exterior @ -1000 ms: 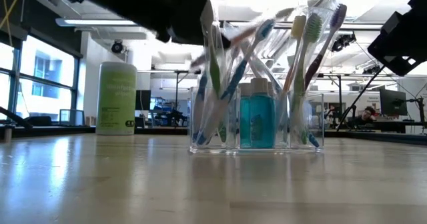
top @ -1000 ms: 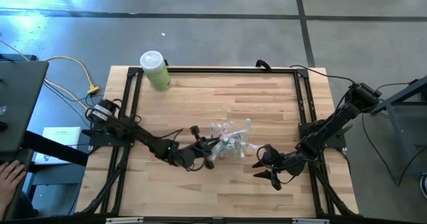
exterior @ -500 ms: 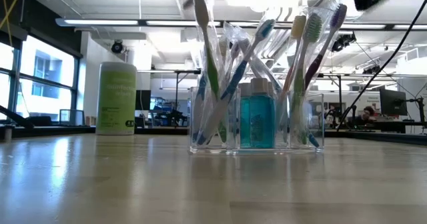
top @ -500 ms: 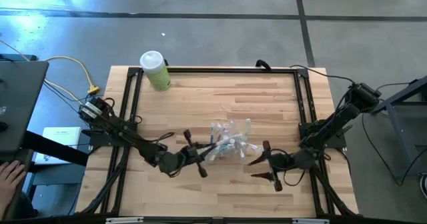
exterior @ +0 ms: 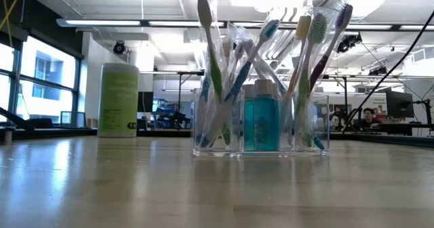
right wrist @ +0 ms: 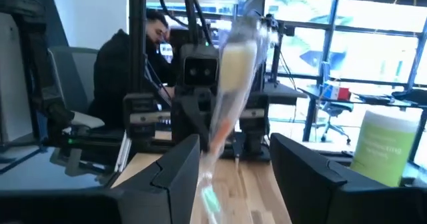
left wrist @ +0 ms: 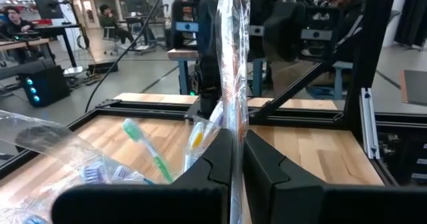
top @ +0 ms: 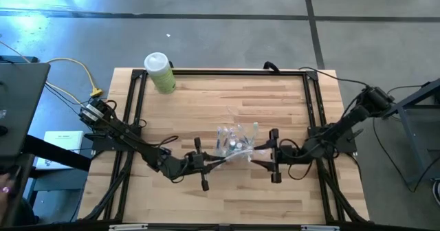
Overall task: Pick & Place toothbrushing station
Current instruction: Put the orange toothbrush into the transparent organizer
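Wooden table [top: 206,100] carries clear organizer [top: 237,145] at centre; left gripper [top: 204,163], clamped on wrapped toothbrush [left wrist: 233,84], sits just beside it; right gripper [top: 265,157] parted opposite

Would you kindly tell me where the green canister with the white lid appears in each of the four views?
High view: green canister, at the table's far left corner.
Low view: it stands left of the clear organizer, farther back.
Left wrist view: not in it.
Right wrist view: at the right edge.
Shared landmark: the organizer of wrapped toothbrushes.
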Controlling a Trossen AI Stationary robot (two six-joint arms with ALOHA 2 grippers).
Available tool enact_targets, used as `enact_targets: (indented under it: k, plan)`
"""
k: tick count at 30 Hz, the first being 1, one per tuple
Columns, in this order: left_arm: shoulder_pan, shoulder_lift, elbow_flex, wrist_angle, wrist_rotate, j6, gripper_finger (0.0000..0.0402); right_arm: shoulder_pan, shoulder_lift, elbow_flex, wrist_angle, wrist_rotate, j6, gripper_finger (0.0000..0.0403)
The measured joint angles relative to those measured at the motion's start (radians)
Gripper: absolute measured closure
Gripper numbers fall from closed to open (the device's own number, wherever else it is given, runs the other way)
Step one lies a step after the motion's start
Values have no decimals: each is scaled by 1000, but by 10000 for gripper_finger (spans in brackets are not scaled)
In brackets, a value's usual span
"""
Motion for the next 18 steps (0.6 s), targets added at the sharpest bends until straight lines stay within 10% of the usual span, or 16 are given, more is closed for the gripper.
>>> enact_targets:
  k: [18]
  plan:
    - [27,1,0,-3,41,-18,393,-104,118,183,-130,-114,-15,230]
